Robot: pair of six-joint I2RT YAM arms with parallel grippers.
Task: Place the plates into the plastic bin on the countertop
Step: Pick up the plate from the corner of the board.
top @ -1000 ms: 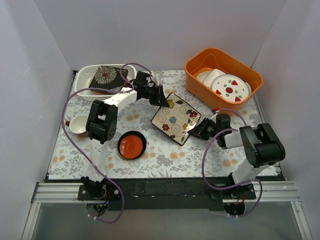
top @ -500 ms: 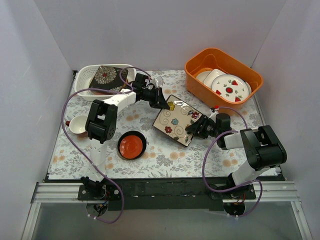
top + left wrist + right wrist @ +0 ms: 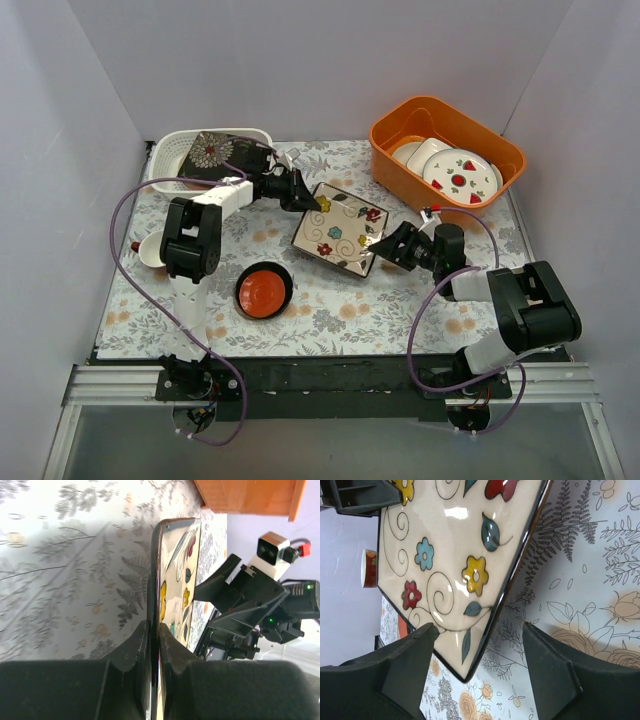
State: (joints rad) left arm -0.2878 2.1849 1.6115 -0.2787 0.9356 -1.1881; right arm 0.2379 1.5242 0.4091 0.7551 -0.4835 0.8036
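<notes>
The cream flowered square plate (image 3: 340, 228) hangs tilted over the countertop (image 3: 330, 310). My left gripper (image 3: 300, 194) is shut on its far-left edge; in the left wrist view the plate's dark rim (image 3: 156, 580) runs straight into the pinched fingers (image 3: 135, 645). My right gripper (image 3: 386, 246) is open, and the plate's near corner (image 3: 470, 650) lies between its spread fingers (image 3: 545, 650). The white plastic bin (image 3: 168, 160) stands at the back left with a dark floral square plate (image 3: 212, 152) leaning in it. A small red dish (image 3: 264, 291) lies in front.
An orange tub (image 3: 400, 165) at the back right holds white strawberry plates (image 3: 460, 178). A small white cup (image 3: 156, 250) sits by the left arm. Purple cables loop around both arms. Grey walls close the back and sides.
My right gripper has opened and let go of the cream plate's corner. My left gripper has carried the plate left and back, towards the bin.
</notes>
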